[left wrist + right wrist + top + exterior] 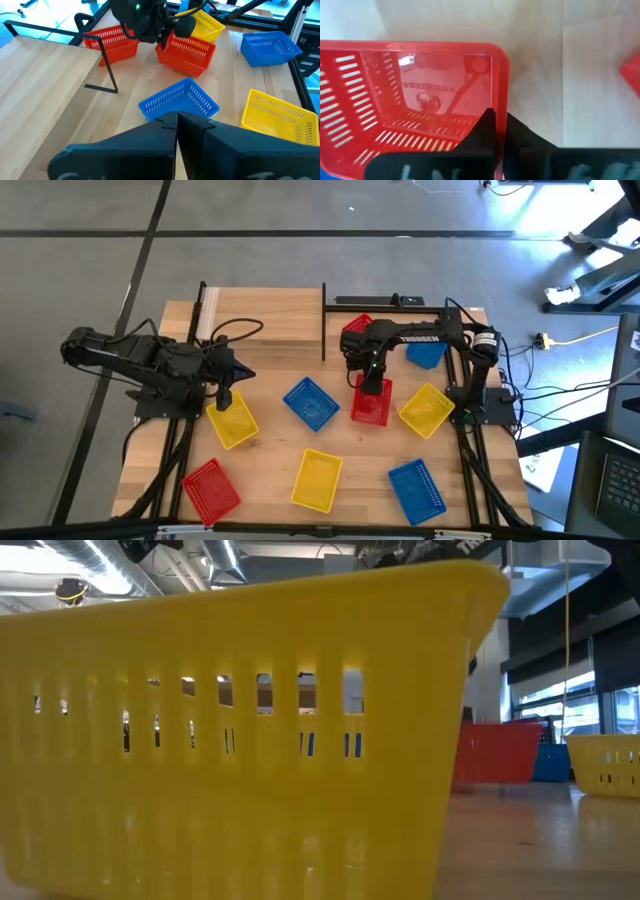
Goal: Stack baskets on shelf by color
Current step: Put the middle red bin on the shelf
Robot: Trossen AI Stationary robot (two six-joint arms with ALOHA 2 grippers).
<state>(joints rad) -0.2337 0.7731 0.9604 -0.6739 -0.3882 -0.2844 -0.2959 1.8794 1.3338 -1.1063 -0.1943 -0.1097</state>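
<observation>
Right gripper (372,387) pinching the rim of a red basket (371,404) mid-table, in front of the shelf (262,330).

Its jaws are shut on the basket's thin side wall, one finger inside, one outside. I'd judge the basket light, stiff and a bit slick, so the rim is the sensible hold. The left gripper (232,387) waits with its jaws shut and empty above a yellow basket (232,423).

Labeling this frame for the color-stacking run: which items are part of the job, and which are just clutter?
Job:
- red baskets, one gripped at its wall by the right pincer
- yellow baskets
- blue baskets
- shelf

Clutter:
- yellow cable on the floor, off the table
</observation>
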